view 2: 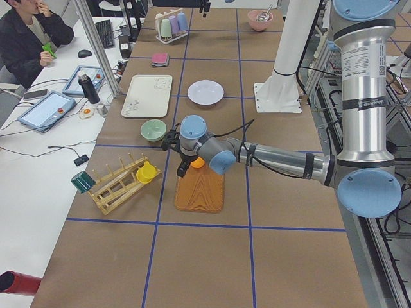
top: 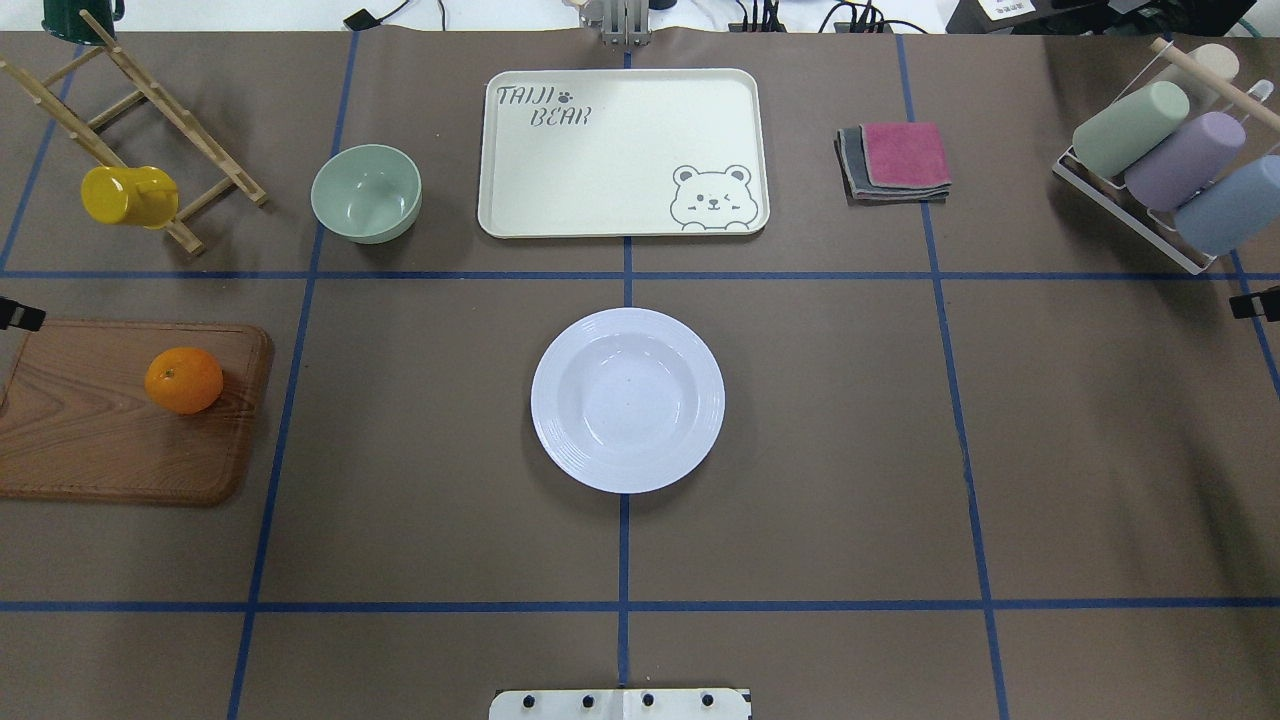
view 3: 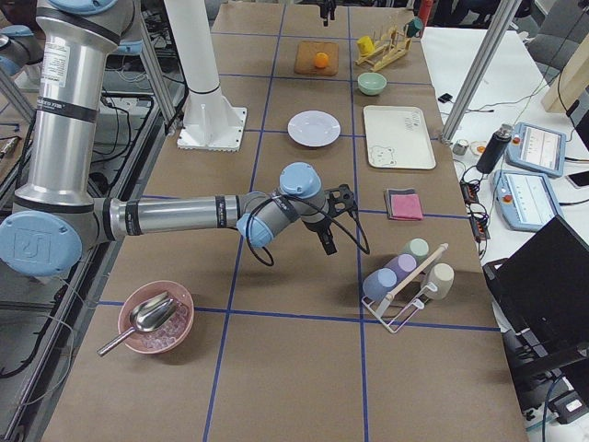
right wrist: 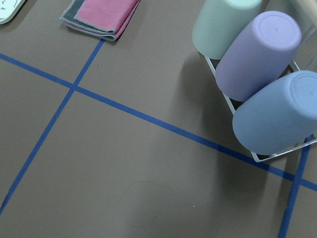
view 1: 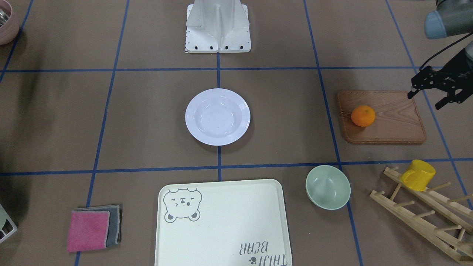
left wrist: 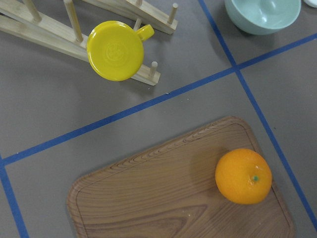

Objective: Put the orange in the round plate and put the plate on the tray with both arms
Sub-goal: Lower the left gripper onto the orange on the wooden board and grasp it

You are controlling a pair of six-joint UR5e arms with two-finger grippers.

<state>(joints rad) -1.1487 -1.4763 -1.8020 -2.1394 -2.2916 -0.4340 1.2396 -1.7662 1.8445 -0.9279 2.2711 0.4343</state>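
The orange (view 1: 363, 116) sits on a wooden board (view 1: 395, 122) at our left, where our left jaws hang wide open and empty near it. The round plate (top: 627, 400) lies in the middle of the table (top: 850, 450), apart from the tray (top: 620, 150). Our right jaws, near the cups (view 3: 402, 267), are open.

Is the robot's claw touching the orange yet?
Apart. In the front-facing view the left gripper hangs open beside the orange, with bare wooden board between them. The left wrist view shows no fingers near the fruit.
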